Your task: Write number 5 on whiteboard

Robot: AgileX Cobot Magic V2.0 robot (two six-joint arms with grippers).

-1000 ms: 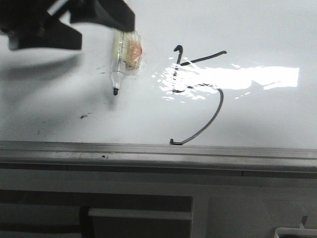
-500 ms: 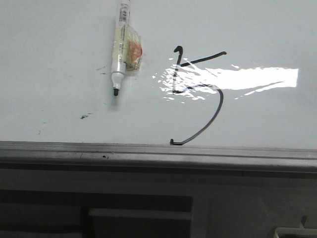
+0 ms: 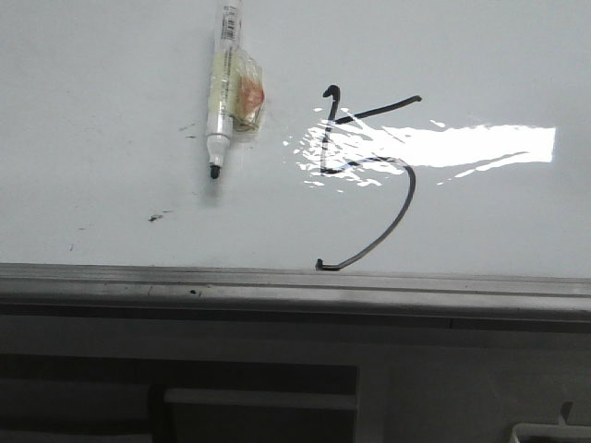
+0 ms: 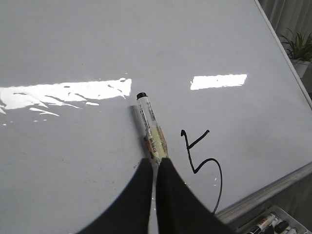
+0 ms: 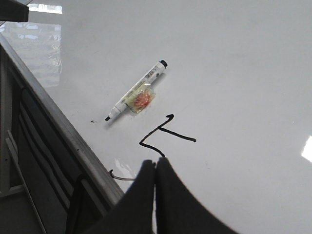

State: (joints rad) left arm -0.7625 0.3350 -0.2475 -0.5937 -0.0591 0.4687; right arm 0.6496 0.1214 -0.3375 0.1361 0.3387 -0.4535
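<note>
With the left arm gone from the front view since a second ago, we find both grippers [image 4: 155, 168] [image 5: 156, 170] closed and empty, the marker [image 3: 224, 88] lying free on the whiteboard [image 3: 102, 83], the number 5 [image 3: 369, 180] complete near its grey edge rail [image 3: 295, 281].

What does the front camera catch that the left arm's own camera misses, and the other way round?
Only the front view shows the grey edge rail head-on, with dark open shelving under it. Only the left wrist view shows the left gripper, its fingers pressed together, a potted plant and a tray of spare markers. Both show the whiteboard, the number 5 and the uncapped marker lying on it.
</note>
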